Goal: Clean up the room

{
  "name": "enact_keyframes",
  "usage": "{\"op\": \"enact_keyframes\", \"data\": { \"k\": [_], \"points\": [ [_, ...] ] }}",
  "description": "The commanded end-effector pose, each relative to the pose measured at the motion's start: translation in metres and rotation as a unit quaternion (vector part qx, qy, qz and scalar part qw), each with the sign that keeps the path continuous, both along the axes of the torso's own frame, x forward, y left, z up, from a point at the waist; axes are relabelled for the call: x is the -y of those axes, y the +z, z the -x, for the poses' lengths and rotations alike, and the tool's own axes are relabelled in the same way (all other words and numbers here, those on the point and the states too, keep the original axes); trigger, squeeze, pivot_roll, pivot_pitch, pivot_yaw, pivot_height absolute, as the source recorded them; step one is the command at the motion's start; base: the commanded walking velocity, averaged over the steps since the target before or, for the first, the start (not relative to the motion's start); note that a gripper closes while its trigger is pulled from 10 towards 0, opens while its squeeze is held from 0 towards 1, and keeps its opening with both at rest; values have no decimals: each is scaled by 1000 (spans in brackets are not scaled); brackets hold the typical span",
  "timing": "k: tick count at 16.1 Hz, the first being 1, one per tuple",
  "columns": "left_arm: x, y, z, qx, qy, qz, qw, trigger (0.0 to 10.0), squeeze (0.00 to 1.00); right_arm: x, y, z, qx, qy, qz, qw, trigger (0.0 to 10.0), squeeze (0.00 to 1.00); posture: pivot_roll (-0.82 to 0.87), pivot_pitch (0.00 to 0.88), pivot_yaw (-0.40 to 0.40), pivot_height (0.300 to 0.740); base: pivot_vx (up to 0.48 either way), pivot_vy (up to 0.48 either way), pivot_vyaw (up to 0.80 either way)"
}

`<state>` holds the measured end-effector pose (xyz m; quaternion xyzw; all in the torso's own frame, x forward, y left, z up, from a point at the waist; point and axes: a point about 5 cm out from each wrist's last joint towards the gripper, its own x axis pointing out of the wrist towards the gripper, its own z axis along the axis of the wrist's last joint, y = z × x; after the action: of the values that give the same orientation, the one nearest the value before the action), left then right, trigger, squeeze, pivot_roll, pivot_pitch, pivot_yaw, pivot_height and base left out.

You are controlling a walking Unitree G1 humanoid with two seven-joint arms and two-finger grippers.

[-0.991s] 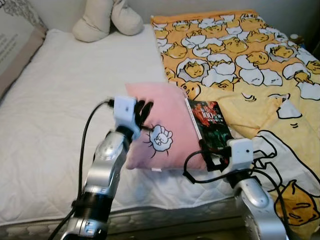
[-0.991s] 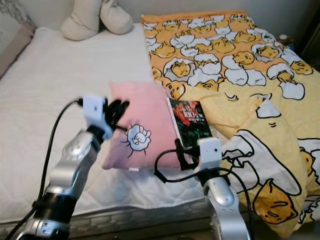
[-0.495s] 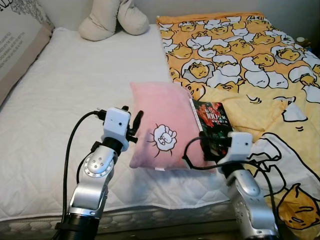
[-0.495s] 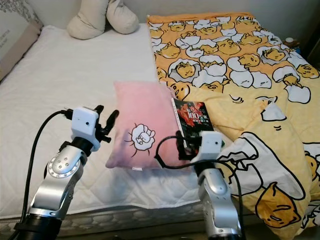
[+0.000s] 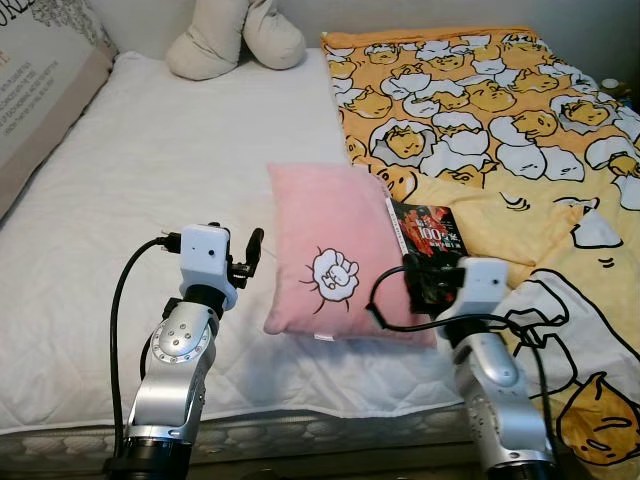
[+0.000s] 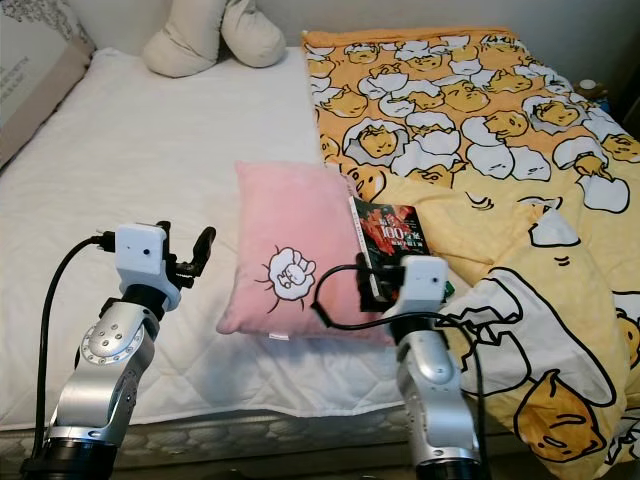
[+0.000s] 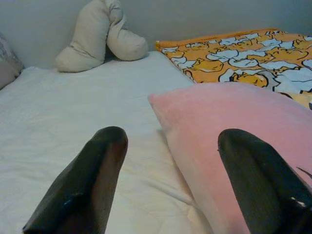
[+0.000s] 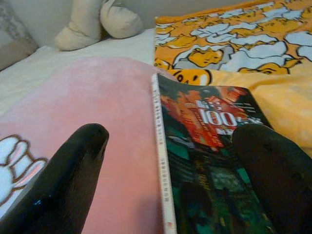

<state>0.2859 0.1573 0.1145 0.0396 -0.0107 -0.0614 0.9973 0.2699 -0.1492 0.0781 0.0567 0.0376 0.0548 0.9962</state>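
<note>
I am standing at the foot of the bed (image 5: pixel 150 180) with both arms raised over its near edge, and I judge the step in hand is choosing and reaching for the first loose thing to tidy.

My left gripper (image 7: pixel 170 180) hovers above the white mattress just beside the left edge of the pink pillow (image 5: pixel 335 250), fingers spread wide and holding nothing. One finger (image 7: pixel 83 185) sits over bare sheet, the other over the pillow's near corner, so a short reach forward would let me pinch that edge.

The pillow lies flat near the middle of the bed, long side running away from me, plump and soft-looking, with a small white bunny drawing on its near half. It should squash easily, so I expect to need a deep bite on the corner.

Touching its right side lies a book (image 8: pixel 209 141) with a dark cover and red and white lettering, resting partly on the yellow egg-patterned blanket (image 5: pixel 500 110). My right gripper (image 8: pixel 165 190) is released too, its fingers straddling the book's spine and near edge. To lift it I would lower, then close across the cover.
</note>
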Motion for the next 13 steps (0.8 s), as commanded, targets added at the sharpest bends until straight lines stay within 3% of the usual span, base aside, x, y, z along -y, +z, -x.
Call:
{"op": "enact_keyframes", "data": {
  "k": [1, 3, 4, 13],
  "points": [
    [-2, -1, -1, -4, 2, -9, 1000, 10000, 1000, 0, 0, -1, 3, -2, 2, 1000, 10000, 0, -98, 0, 43, 740, 0, 0, 0],
    [1, -3, 0, -6, -15, -4, 1000, 10000, 1000, 1, -2, -1, -4, -9, -7, 1000, 10000, 0, -98, 0, 44, 740, 0, 0, 0],
    [8, 0, 4, 1, -46, -5, 999, 10000, 0, 4, -7, -1, -18, -26, -28, 999, 10000, 0, -97, 0, 45, 740, 0, 0, 0],
    [15, 8, 6, 27, -66, 10, 997, 10000, 0, 6, -15, 3, -35, -25, -29, 999, 10000, 0, -97, 0, 47, 740, 250, -343, 0]
  ]
}}
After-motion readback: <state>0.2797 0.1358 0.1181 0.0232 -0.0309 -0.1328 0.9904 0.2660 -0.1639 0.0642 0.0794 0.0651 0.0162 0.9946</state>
